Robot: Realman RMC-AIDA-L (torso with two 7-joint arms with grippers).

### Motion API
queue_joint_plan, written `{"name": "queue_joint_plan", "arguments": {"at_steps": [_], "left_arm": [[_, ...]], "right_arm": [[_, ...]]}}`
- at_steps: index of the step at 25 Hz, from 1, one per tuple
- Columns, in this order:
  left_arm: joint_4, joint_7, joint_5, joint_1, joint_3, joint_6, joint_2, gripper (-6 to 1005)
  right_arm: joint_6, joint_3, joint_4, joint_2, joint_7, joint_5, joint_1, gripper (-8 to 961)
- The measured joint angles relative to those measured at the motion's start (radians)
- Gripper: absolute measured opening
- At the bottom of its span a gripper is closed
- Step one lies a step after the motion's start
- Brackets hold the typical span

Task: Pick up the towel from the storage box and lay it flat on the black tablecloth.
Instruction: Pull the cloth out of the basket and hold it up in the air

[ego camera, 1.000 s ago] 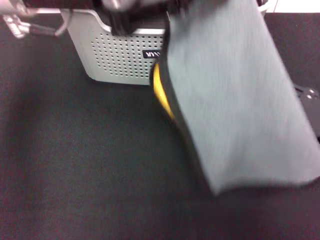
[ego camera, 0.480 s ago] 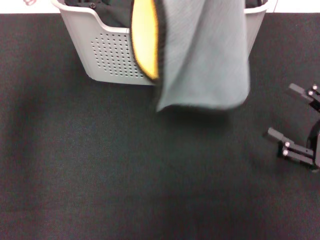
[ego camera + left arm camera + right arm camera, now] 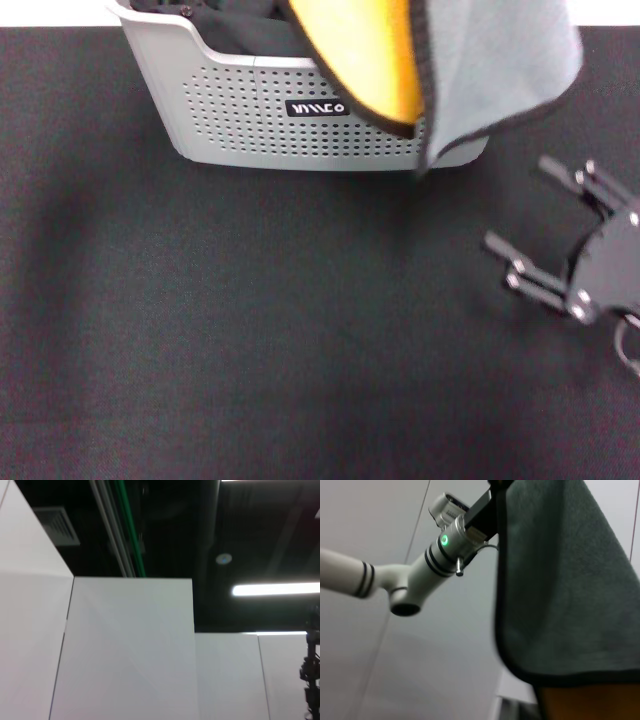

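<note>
The towel [image 3: 495, 60], grey with a yellow-orange underside and black edging, hangs in the air over the right half of the storage box [image 3: 250, 120]. Its lower edge dangles just in front of the box's near wall. In the right wrist view the left arm reaches in from the side, and my left gripper [image 3: 492, 495] is shut on the towel [image 3: 560, 580] at its upper corner. The left gripper is out of the head view. My right gripper [image 3: 515, 200] hovers open and empty over the black tablecloth [image 3: 250, 330], right of the box and below the towel's edge.
Dark folded fabric [image 3: 230, 25] lies inside the box. The tablecloth spreads wide in front of the box and to both sides. The left wrist view shows only white partitions [image 3: 130, 650] and a dark ceiling with a strip light.
The towel has swung upward and to the right, uncovering the box's front and logo plate. My right gripper has come further into view, moving only slightly.
</note>
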Motion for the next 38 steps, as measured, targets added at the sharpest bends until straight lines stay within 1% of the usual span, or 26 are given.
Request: {"name": "queue_joint_plan", "arguments": {"at_steps": [2, 4, 6, 7, 8, 10, 12, 13, 15, 21, 27, 31, 34, 38], "left_arm": [[-0.011, 0.006, -0.005, -0.004, 0.006, -0.008, 0.000, 55], [-0.038, 0.020, -0.012, -0.018, 0.018, -0.026, 0.000, 56], [-0.052, 0.031, -0.016, -0.025, 0.023, -0.032, 0.000, 56], [-0.057, 0.035, -0.018, -0.027, 0.024, -0.033, 0.000, 57], [-0.059, 0.039, -0.019, -0.027, 0.024, -0.033, 0.000, 57], [-0.060, 0.047, -0.019, -0.025, 0.020, -0.035, 0.000, 57], [-0.061, 0.055, -0.021, -0.024, 0.019, -0.046, 0.000, 58], [-0.062, 0.061, -0.024, -0.024, 0.020, -0.057, -0.001, 58], [-0.070, 0.083, -0.039, -0.025, 0.030, -0.079, -0.001, 59], [-0.107, 0.145, -0.086, -0.038, 0.051, -0.096, -0.002, 61], [-0.116, 0.157, -0.103, -0.036, 0.057, -0.098, -0.002, 62], [-0.125, 0.159, -0.103, -0.037, 0.062, -0.098, -0.003, 63], [-0.128, 0.159, -0.104, -0.038, 0.063, -0.098, -0.002, 64], [-0.134, 0.159, -0.104, -0.036, 0.063, -0.098, -0.004, 65]], "right_arm": [[0.021, 0.075, 0.103, 0.000, -0.219, -0.006, 0.047, 777], [0.060, 0.208, 0.216, 0.000, -0.495, -0.044, 0.077, 771], [0.099, 0.375, 0.297, 0.000, -0.745, -0.127, 0.081, 765], [0.116, 0.473, 0.323, 0.000, -0.866, -0.205, 0.069, 765], [0.121, 0.530, 0.326, 0.000, -0.926, -0.267, 0.059, 765], [0.133, 0.657, 0.330, 0.000, -1.046, -0.459, 0.031, 764], [0.143, 0.737, 0.333, 0.000, -1.076, -0.583, 0.011, 764], [0.152, 0.763, 0.335, 0.000, -1.081, -0.620, 0.005, 764], [0.178, 0.797, 0.353, 0.000, -1.104, -0.680, -0.002, 763], [0.233, 0.823, 0.418, 0.000, -1.183, -0.735, 0.014, 762], [0.225, 0.845, 0.424, 0.000, -1.186, -0.765, -0.007, 752], [0.219, 0.888, 0.428, 0.000, -1.220, -0.809, 0.000, 747], [0.215, 0.913, 0.443, 0.000, -1.280, -0.818, 0.002, 743], [0.209, 0.956, 0.442, 0.000, -1.288, -0.844, 0.015, 738]]}}
